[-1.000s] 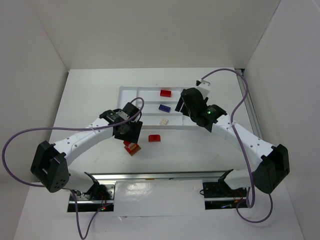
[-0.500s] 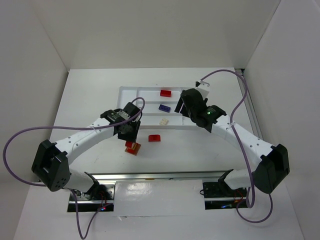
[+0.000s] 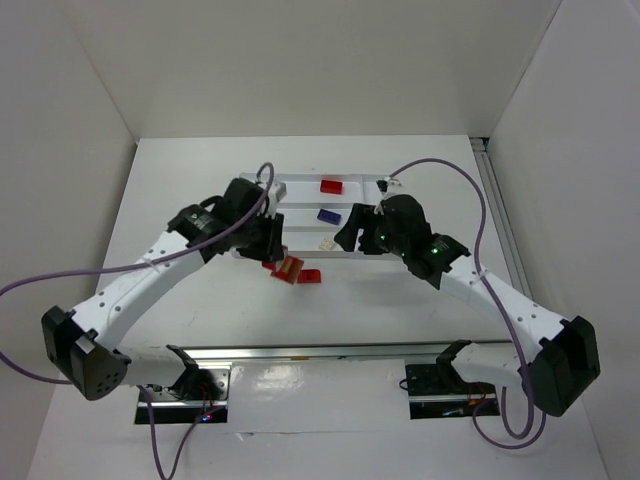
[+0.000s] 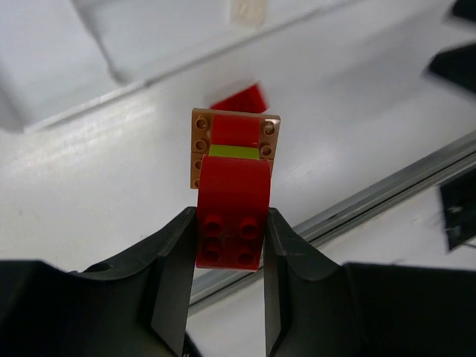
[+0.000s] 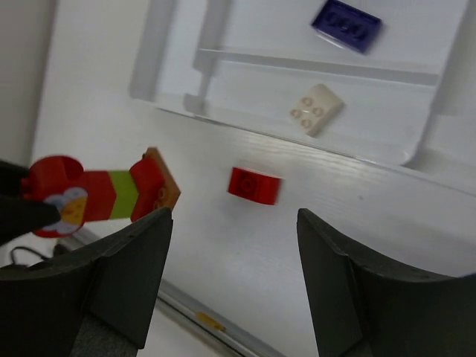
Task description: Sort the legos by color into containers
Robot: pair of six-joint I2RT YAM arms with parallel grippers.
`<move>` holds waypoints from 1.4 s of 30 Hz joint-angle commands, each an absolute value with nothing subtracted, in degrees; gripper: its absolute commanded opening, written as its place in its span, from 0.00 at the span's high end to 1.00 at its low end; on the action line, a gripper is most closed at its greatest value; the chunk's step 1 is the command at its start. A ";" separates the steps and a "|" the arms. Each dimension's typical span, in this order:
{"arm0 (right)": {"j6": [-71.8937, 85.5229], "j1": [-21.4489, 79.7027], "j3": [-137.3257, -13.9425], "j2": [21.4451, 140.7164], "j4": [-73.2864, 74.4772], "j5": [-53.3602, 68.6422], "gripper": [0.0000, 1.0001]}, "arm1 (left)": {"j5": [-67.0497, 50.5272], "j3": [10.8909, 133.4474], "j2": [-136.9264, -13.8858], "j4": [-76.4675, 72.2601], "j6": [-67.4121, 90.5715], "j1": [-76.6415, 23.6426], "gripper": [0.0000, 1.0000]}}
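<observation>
Bricks are joined in a small stack (image 4: 232,160): a red plastic brick with round studs (image 4: 230,197), a thin lime green layer (image 4: 234,151) and an orange-brown flat plate (image 4: 199,134) at the far end. The left hand (image 4: 230,223) is closed on the red studded brick, with one black finger (image 4: 175,260) at each side, and the stack sticks out in front of it.

In the overhead view the stack is a little left of centre, just below the lower edge of the white rectangular plastic tray with raised dividers (image 3: 295,190). A loose small red brick (image 3: 310,276) lies on the white surface (image 3: 380,310) just right of the stack.

Inside the tray, another red brick (image 3: 331,186) is in the upper long slot, a dark blue brick (image 3: 327,215) in the middle slot and a cream-white brick (image 3: 327,243) in the lower slot. The right hand (image 5: 232,223) is at the right part of the tray, with its fingers wide apart and nothing between them.
</observation>
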State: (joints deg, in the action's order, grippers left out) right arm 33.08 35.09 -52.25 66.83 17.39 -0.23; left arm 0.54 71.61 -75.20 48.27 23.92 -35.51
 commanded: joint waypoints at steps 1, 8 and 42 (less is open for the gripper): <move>31.99 34.72 -50.19 60.83 9.33 10.80 0.25 | -4.04 80.15 -72.07 46.49 21.62 -34.54 1.00; 35.68 35.33 -44.03 57.74 2.73 16.26 0.25 | -5.10 82.00 -74.36 42.71 25.40 -34.54 1.00; 41.30 40.17 -46.05 73.47 -11.07 13.18 0.62 | -7.29 78.57 -74.44 40.35 25.40 -34.54 1.00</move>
State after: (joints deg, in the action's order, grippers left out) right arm 40.86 39.62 -43.68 72.64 -6.85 13.65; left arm -5.85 78.72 -75.55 42.52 25.67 -34.89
